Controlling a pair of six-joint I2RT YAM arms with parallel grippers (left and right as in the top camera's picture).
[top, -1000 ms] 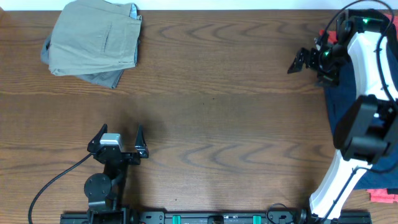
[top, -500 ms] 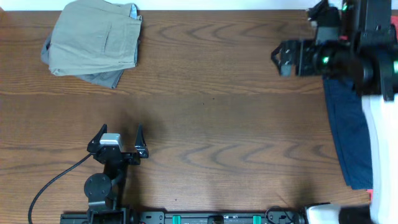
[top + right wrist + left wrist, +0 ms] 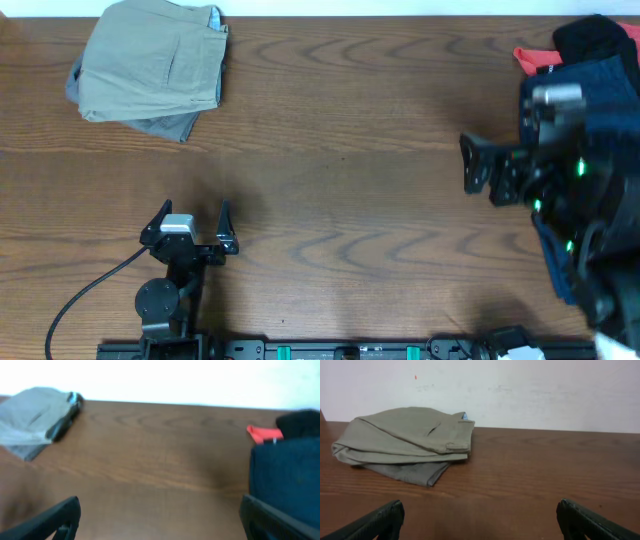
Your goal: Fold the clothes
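The right arm is on the move! Its tool [image 3: 470,166] rises high above the right side of the surface [image 3: 350,130]. Its dark wrist now looms over the navy shorts [image 3: 287,480], while a red item [image 3: 532,57] and black cloth [image 3: 595,35] come into view behind.

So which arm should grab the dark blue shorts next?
Right, probably. The right tool is open and hangs just beside the dark blue shorts. The left tool, open too, sits far across from them, nearer the folded beige pair, which already looks done.
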